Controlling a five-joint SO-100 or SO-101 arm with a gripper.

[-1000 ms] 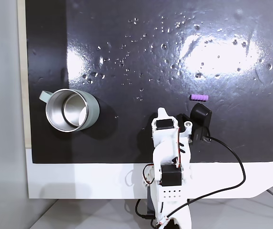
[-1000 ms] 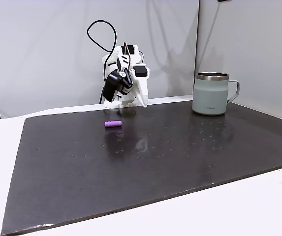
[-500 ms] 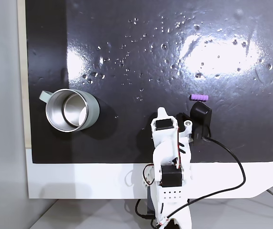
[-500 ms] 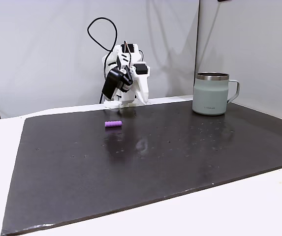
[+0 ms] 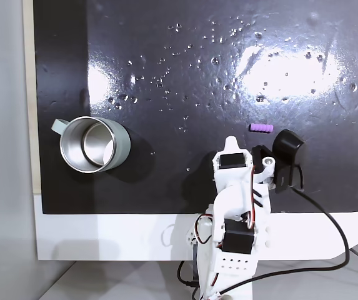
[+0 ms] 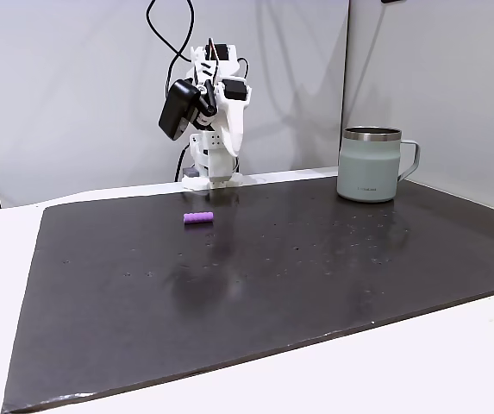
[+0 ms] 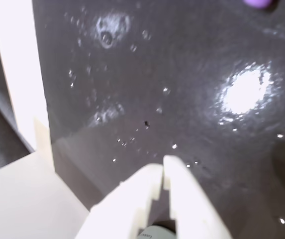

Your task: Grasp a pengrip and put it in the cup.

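Note:
The pengrip (image 5: 261, 127) is a tiny purple ribbed cylinder lying on the black mat, up and to the right of my gripper (image 5: 232, 142) in a fixed view from above. From the side, the pengrip (image 6: 198, 217) lies in front of the arm, and my gripper (image 6: 227, 168) hangs raised behind it, pointing down. In the wrist view my gripper (image 7: 162, 168) has its white fingers pressed together with nothing between them, and the pengrip (image 7: 257, 3) is a purple blur at the top right edge. The cup (image 5: 94, 142) stands upright far to the left, handle on its left; the same cup (image 6: 370, 164) is at the right.
The black mat (image 5: 185, 69) is glossy, with bright glare patches and small specks. A white table strip (image 5: 104, 234) borders it at the arm's base. The black wrist camera (image 5: 288, 145) and its cable (image 5: 328, 225) sit to the right of the gripper.
The arm has swung right in the view from above, toward the pengrip's side, and risen; from the side it has moved left and up. Pengrip and cup have not moved.

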